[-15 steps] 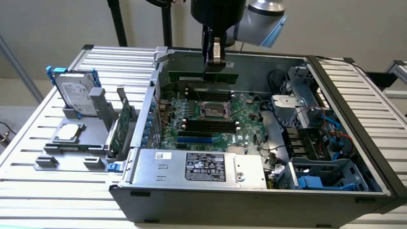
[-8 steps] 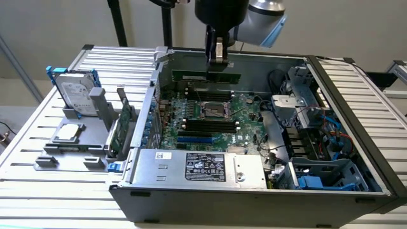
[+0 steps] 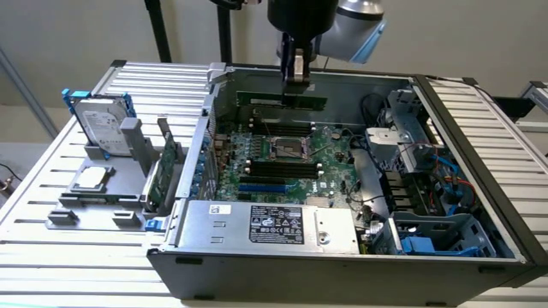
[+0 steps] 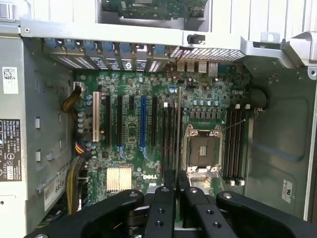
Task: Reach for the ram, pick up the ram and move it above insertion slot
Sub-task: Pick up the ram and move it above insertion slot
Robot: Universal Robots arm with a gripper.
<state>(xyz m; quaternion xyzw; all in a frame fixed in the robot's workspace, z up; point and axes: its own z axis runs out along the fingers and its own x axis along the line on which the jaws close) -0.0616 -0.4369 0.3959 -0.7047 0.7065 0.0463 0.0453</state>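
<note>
The ram (image 3: 283,100), a long narrow green stick, hangs level over the far end of the open computer case, and my gripper (image 3: 296,80) is shut on its upper edge. In the wrist view the ram (image 4: 179,129) appears edge-on as a thin strip running out from the fingertips of the gripper (image 4: 176,174). It lies along the black memory slots (image 4: 168,134) beside the CPU socket (image 4: 202,148). More black slots (image 4: 235,144) sit on the socket's other side. The ram is above the motherboard (image 3: 283,160), not touching it.
On the exterior view's left, a grey holder (image 3: 102,192) carries a silver hard drive in a blue frame (image 3: 102,125) and a green expansion card (image 3: 167,167). The power supply (image 3: 265,224) fills the case's near end. Cables and drive bays (image 3: 419,186) crowd the exterior view's right.
</note>
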